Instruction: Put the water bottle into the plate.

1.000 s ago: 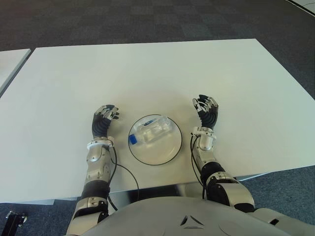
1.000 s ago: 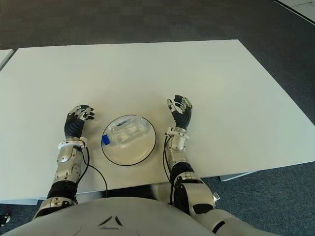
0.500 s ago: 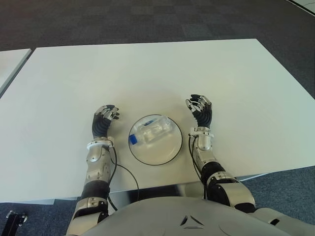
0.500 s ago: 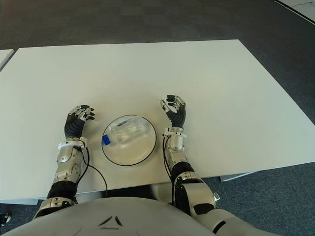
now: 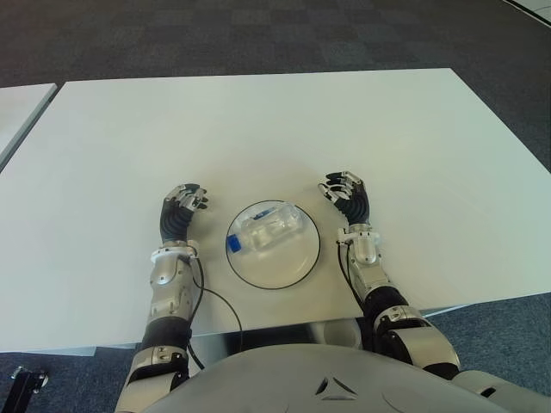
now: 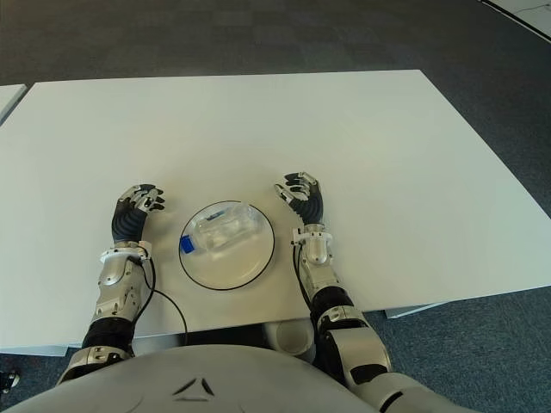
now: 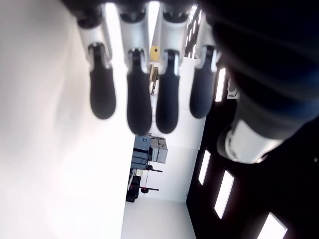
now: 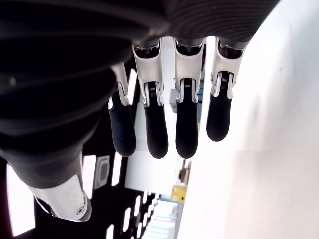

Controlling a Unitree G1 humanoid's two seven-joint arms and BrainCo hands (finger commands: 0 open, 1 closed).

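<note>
I'm looking down at the white table, and the plate is my landmark here, sitting close to the table's near edge, right in front of the robot's torso. The water bottle is lying on its side inside the plate, clear body angled across the dish, with its blue cap pointing toward the plate's left rim. So the bottle is in the plate, and neither hand is touching it.

Right hand shows just to the right of the plate, a little beyond its far rim, palm side turned toward the plate. Its fingers are loosely bent and hold nothing; in the right wrist view I see the four fingers hanging relaxed, side by side, with only the white tabletop and room behind them. The forearm runs back from there toward the near edge of the table.

Left hand shows to the left of the plate, clear of its rim, about level with the plate's far side. Its fingers are also slack and empty in the left wrist view, dark pads lined up in a row over the bare white surface. A black cable loops from the left forearm across the table, passing near the plate's lower left rim.

Beyond the table's far edge I see dark carpet.
</note>
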